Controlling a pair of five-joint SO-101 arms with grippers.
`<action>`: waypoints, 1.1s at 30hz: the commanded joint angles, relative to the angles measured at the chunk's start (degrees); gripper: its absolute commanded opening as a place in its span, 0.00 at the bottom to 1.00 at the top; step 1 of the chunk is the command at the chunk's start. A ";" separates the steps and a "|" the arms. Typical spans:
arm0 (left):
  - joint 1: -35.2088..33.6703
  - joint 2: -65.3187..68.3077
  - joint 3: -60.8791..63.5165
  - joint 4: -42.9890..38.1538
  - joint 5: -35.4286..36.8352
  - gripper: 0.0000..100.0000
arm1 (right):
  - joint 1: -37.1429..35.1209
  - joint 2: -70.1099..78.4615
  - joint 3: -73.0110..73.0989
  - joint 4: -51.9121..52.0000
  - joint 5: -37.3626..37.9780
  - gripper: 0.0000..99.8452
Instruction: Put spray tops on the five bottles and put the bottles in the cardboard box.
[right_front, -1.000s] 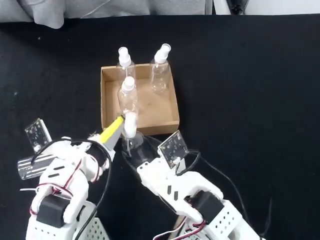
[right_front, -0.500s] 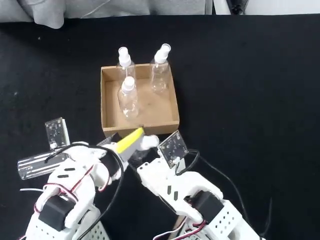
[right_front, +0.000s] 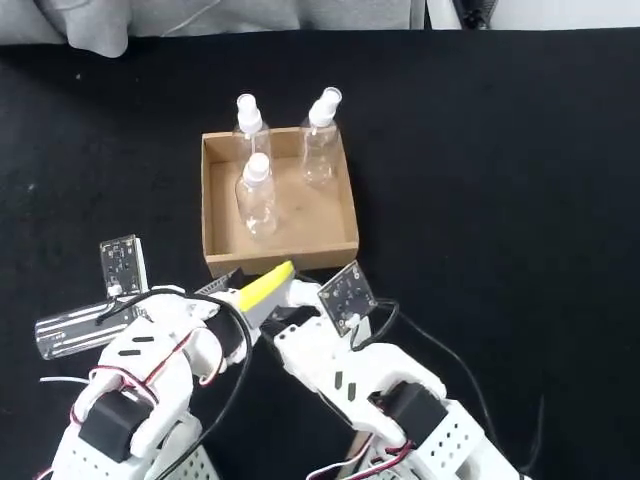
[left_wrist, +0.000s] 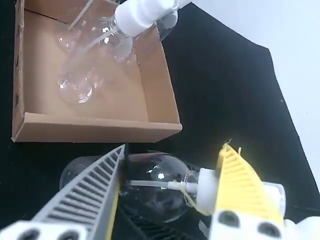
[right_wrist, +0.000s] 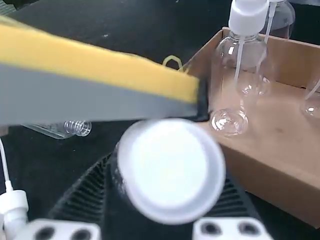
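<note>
Three capped bottles stand in the box, with bare cardboard at its near right. Just outside the near wall, the right tool clamps a fourth bottle. The left tool gapes wide, its yellow finger at the spray top.

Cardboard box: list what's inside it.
Three clear bottles with spray tops stand upright in the cardboard box: middle bottle, back-left bottle, back-right bottle. Brown floor shows between them; only the patches under them are hidden.
</note>
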 joint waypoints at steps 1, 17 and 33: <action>0.57 0.00 -1.01 -0.70 -0.62 0.27 | 1.32 -9.27 -0.31 0.09 0.00 0.08; -12.09 0.00 -3.38 -0.35 1.41 0.27 | 1.32 -9.19 -0.31 1.85 0.09 0.08; -30.55 0.00 -2.77 -0.70 0.97 0.27 | 1.41 -9.54 -0.31 4.22 0.18 0.08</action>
